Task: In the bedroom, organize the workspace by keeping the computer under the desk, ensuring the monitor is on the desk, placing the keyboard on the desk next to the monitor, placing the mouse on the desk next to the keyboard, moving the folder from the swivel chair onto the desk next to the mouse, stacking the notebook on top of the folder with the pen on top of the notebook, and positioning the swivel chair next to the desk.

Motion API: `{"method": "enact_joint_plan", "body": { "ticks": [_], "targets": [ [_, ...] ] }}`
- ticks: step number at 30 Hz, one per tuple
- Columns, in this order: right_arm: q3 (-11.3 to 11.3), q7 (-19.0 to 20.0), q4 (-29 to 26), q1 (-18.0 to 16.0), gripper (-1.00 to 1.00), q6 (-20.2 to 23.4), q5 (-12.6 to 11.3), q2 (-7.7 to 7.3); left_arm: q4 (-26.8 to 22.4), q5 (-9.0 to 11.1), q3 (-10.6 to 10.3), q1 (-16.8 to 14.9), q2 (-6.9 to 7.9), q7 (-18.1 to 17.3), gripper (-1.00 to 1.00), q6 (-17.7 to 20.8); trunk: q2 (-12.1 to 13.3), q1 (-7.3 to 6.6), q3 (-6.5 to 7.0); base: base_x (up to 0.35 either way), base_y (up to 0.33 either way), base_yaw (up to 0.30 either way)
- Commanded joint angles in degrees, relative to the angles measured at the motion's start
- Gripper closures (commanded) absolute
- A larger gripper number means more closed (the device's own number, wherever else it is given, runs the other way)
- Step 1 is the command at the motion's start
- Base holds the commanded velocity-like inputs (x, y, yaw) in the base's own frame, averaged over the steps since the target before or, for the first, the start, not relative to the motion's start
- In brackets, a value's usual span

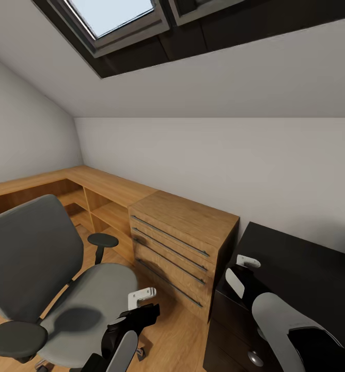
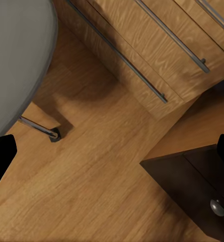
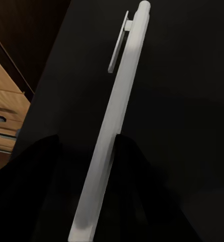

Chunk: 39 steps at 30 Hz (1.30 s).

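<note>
The swivel chair (image 1: 64, 289), with grey seat and backrest and black armrests, stands at the lower left, and nothing lies on its seat. My left gripper (image 1: 141, 310) hangs just off the seat's front edge, over the wood floor. Its black fingertips (image 2: 1, 156) sit far apart, so it is open with nothing between them. My right gripper (image 3: 99, 191) is partly open around the pale pen (image 3: 119, 101), whose clip end points away from the fingers. That gripper (image 1: 239, 279) hovers over the near left corner of a black cabinet top (image 1: 296, 258).
A light wooden drawer unit (image 1: 177, 243) with long metal handles stands between the chair and the black cabinet, whose drawer has a round silver knob (image 2: 217, 206). A low wooden shelf (image 1: 95, 191) runs along the wall. A chair castor (image 2: 54, 135) rests on the floor. Skylight (image 1: 115, 15) overhead.
</note>
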Motion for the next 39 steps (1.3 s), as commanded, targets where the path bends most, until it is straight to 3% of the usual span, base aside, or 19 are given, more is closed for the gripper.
{"method": "enact_joint_plan", "body": {
  "ticks": [1, 17, 39],
  "targets": [
    [0.23, -0.45, 0.21, 0.02, 1.0, 0.93, -0.71, -0.03, -0.07, 0.58, -0.06, -0.05, 0.01, 0.59, -1.0, 0.05, -0.03, 0.0, -0.08, 0.0, 0.0, 0.0],
    [0.23, -0.44, 0.16, 0.02, 1.0, 1.62, -2.97, -0.03, -0.03, 0.5, -0.59, -0.05, 0.01, 0.59, -1.0, 0.05, -0.03, 0.0, -0.08, 0.0, 0.0, 0.0],
    [0.32, -0.3, 0.16, 0.02, 1.0, 1.61, -3.02, -0.01, -0.03, 0.5, -0.77, -0.05, 0.14, 0.59, -1.0, 0.05, -0.03, 0.0, -0.08, 0.0, 0.0, 0.0]
  ]
}}
